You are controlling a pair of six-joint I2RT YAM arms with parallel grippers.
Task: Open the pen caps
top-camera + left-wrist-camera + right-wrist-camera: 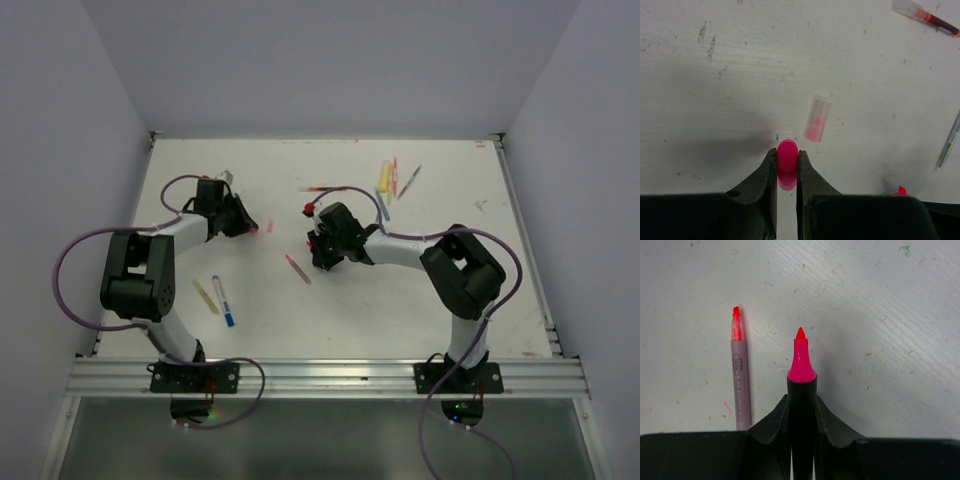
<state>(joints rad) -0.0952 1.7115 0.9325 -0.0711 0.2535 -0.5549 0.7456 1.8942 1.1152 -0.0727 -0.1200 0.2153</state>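
1. In the lower left of the top view, a yellow highlighter (206, 296) and a white pen with a blue end (224, 301) lie side by side on the white table (420, 300). They are near the left arm's elbow and apart from both grippers.
2. At the lower centre of the left wrist view, the left gripper (787, 152) has its jaws squeezed onto a pink pen cap (787, 164). The cap is pinched between the fingertips and sits on no pen.
3. Just up and to the right of it, a pale clear cap (818, 119) lies alone on the table. It is close to the fingers but not touching them.
4. A red-and-clear pen (926, 17) lies in the upper right corner of that view. A slim greenish pen (947, 142) lies at the right edge.
5. On the left side of the right wrist view, a lilac highlighter (740, 380) lies flat with its red tip bare, just beside the fingers.
6. At the centre of that view, the right gripper (801, 399) is clamped around a black-bodied pen (801, 385). The pen's pink nib section is uncapped and sticks out ahead of the jaws.
7. In the upper right of the top view, a cluster of pens (390, 180) in yellow, orange, blue and grey lies well apart from both grippers.
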